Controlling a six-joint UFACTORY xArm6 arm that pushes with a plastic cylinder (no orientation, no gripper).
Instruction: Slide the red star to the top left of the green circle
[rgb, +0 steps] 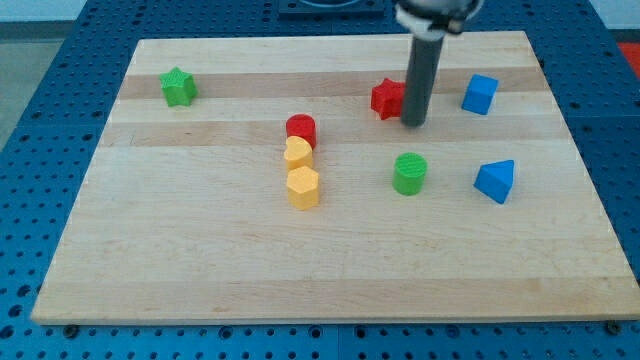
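The red star (387, 98) lies on the wooden board (200, 260) toward the view's top, right of centre. The green circle (410, 173) stands below it and slightly to the view's right. My tip (414, 124) rests on the board right against the red star's right side, above the green circle. The dark rod rises from the tip to the view's top edge and covers the star's right points.
A red cylinder (301, 129) touches a yellow block (298, 153), with a yellow hexagon (303, 187) just below. A green star (178, 87) lies top left. A blue cube (480, 94) and a blue triangular block (496, 181) lie at the right.
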